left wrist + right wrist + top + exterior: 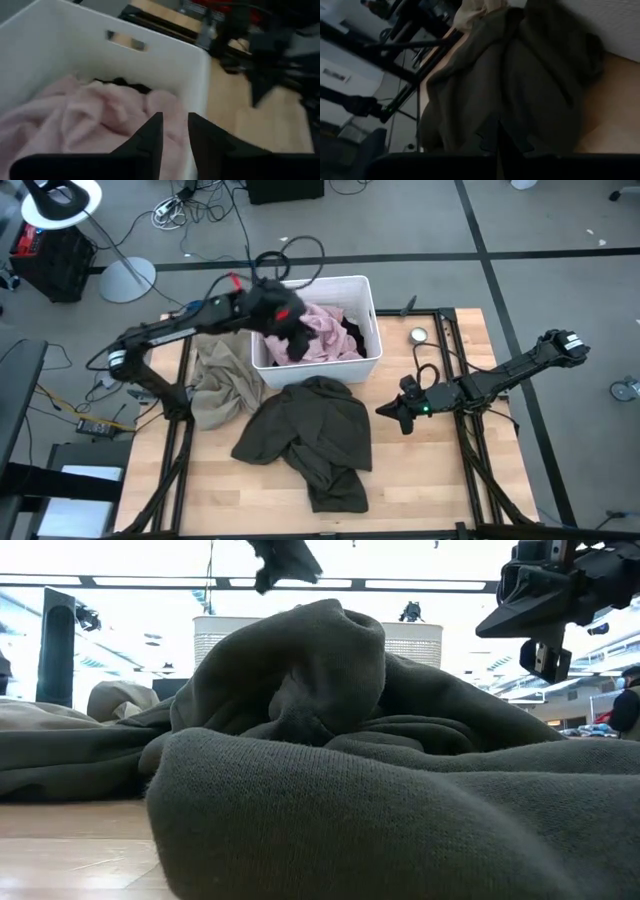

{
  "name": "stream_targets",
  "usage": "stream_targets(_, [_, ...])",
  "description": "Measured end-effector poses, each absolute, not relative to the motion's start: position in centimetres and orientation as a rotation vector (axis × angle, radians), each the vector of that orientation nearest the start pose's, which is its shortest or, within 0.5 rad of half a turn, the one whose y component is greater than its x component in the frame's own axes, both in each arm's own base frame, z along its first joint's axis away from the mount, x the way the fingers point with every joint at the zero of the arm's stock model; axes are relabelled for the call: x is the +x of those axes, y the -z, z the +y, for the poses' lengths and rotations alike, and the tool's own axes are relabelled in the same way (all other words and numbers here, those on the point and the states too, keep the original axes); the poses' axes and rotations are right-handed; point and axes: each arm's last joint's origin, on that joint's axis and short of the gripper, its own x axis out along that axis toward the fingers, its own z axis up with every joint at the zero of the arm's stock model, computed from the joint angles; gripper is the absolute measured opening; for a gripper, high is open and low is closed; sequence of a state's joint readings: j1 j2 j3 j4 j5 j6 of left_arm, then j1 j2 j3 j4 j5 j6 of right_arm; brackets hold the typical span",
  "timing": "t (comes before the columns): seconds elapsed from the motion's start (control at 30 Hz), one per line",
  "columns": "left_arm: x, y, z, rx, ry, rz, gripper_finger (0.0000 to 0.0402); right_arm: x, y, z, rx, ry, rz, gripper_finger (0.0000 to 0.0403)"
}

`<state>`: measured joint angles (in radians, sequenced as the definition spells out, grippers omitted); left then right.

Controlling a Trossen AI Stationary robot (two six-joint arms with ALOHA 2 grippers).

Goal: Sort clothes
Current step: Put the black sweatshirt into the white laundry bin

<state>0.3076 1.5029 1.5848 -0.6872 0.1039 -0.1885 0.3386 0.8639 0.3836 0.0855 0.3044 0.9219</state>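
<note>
Your left end effector hovers over the near-left part of the white bin, its fingers slightly spread with nothing between them. The small dark shape just beneath the arm's tip in the overhead view is the gripper itself. Directly below lies the pale pink garment, filling most of the bin, with a black garment showing along the bin's right side.

On the counter, the olive green garment lies crumpled just in front of the bin, and the beige tan garment lies to its left, touching the bin's wall. Your right end effector waits low beside the olive green garment, its fingers pressed together and holding nothing.

Judged from this, you are putting clothes into the bin. Leave the pink there and lower onto a raised fold of a garment on the counter, keep clear of the bin's wall, close fully, then lift high so the cloth does not snag the rim.
</note>
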Motion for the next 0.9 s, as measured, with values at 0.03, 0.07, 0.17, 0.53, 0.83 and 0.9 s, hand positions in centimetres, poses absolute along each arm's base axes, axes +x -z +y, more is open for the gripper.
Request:
stream_targets(0.03, [30.2,-39.6,8.5,-0.295,-0.256,0.579,0.0096,17.4,-20.8,5.2,0.783,0.131,0.364,0.0005])
stream_targets(0.07, [29.9,-39.8,7.7,-0.286,-0.265,0.589,0.0096,17.4,-20.8,5.3,0.781,0.126,0.365,0.0006])
stream_targets(0.17, [28.6,-40.2,5.4,-0.292,-0.307,0.637,0.0096,17.4,-20.8,5.3,0.776,0.103,0.374,0.0004])
stream_targets(0.53, [25.8,-40.2,-2.9,-0.291,-0.465,0.706,0.0095,17.6,-21.8,5.7,0.730,-0.008,0.390,0.0001])
stream_targets(0.83, [24.9,-36.9,-7.5,-0.359,-0.508,0.745,0.0094,17.4,-24.7,5.8,0.575,-0.006,0.572,0.0001])
stream_targets(0.9, [24.7,-35.6,-8.1,-0.376,-0.520,0.773,0.0093,17.2,-25.6,5.7,0.529,0.002,0.615,0.0001])
